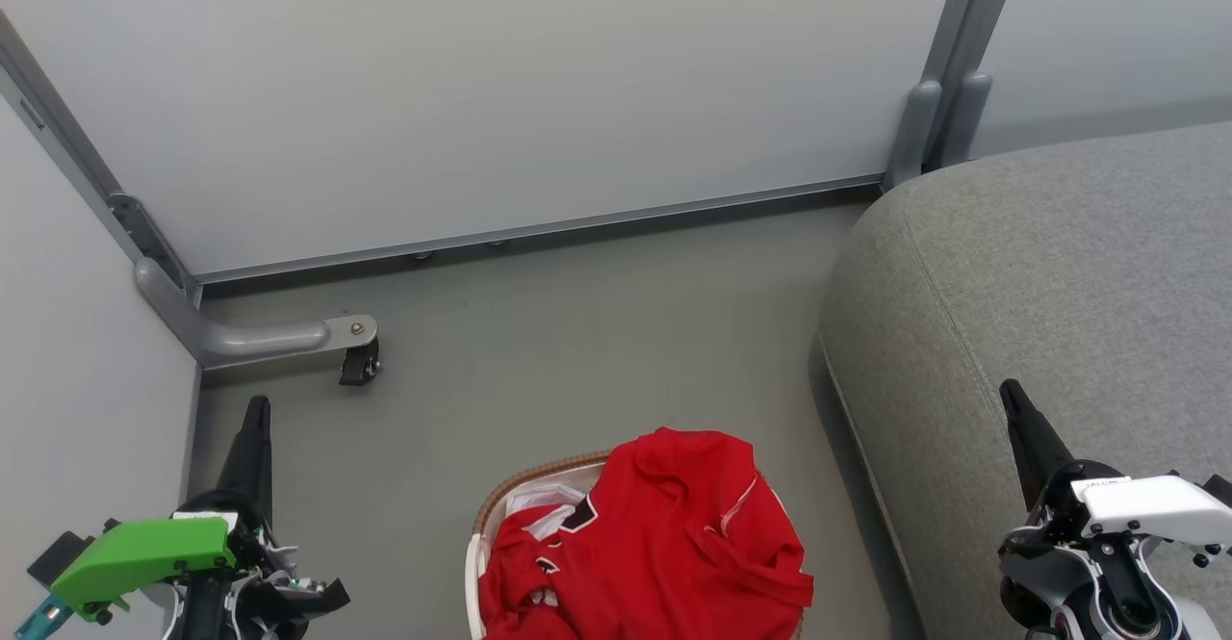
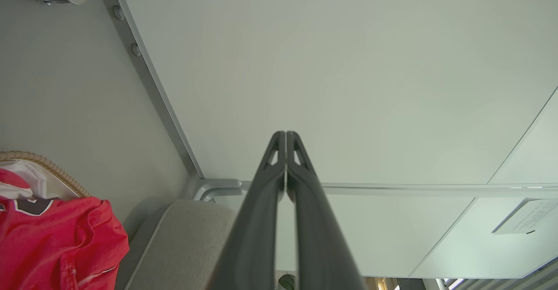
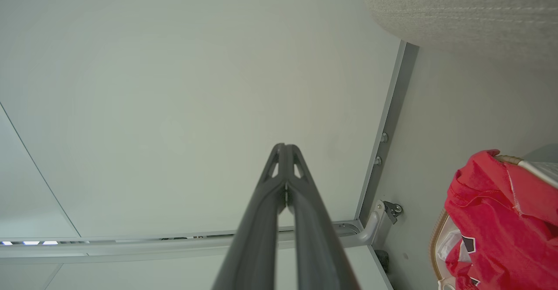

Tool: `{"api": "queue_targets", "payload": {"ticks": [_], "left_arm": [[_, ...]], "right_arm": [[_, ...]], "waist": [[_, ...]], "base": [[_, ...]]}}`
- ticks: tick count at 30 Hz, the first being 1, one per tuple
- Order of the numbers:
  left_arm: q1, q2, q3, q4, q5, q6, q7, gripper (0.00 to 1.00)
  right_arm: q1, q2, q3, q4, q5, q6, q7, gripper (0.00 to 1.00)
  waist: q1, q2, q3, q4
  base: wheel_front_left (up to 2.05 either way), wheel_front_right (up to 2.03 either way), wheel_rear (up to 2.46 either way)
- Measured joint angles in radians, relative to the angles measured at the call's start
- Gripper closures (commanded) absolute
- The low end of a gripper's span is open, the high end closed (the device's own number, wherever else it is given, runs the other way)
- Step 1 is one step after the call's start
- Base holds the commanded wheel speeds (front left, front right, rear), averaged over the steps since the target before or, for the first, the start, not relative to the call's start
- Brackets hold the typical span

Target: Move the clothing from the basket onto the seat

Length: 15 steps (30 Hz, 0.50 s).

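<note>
Looking down from the head, finds the clothing (image 1: 664, 534) heaped red in the basket (image 1: 525, 484) at the bottom middle, on the grey floor (image 1: 577, 351), draped over the right side of the rim and covering it there; leaves a strip of brown woven rim and white liner (image 1: 539, 501) bare on the left. Places the seat (image 1: 1059, 284) to the right, grey and rounded at its edge, near the basket but apart from it. Shows the left hand (image 1: 256, 414) at the lower left, well apart from the basket, fingers together in one dark spike pointing up, and the right hand (image 1: 1013, 399) at the lower right, in front of the seat, likewise one spike. Backs all this with a pale wall panel (image 1: 481, 91) and, on the left, a grey metal foot (image 1: 260, 337) ending in a small black caster (image 1: 358, 363). Along the left wrist, shows that hand clenched on nothing, fingers pressed tip to tip against the pale panel, with clothing and woven rim at the lower left edge and a corner of the seat beside them. Along the right wrist, shows the same: clenched, empty, tips meeting, seat at the upper right, clothing spilling over the basket at the right edge.
</note>
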Motion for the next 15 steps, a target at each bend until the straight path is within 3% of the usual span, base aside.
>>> {"api": "queue_targets", "payload": {"ticks": [4, 5, 15], "left_arm": [[0.0, 0.0, 0.0, 0.0, 0.0, 0.0, 0.0, 1.0], [0.001, -0.001, 0.0, 0.002, 0.0, 0.0, 0.0, 0.0], [0.047, -0.012, -0.027, 0.052, 0.001, 0.001, -0.024, 0.0]], "right_arm": [[0.0, 0.0, 0.0, 0.0, 0.0, 0.0, 0.0, 1.0], [0.001, 0.001, 0.0, 0.003, 0.0, 0.0, 0.0, 0.0], [0.044, 0.018, 0.012, 0.054, -0.01, 0.0, -0.02, 0.0]], "waist": [[0.0, 0.0, 0.0, 0.0], [0.0, 0.0, 0.0, 0.0], [0.0, 0.0, 0.001, 0.0]], "base": [[0.0, 0.0, 0.0], [0.0, 0.0, 0.0], [0.0, 0.0, 0.0]]}}
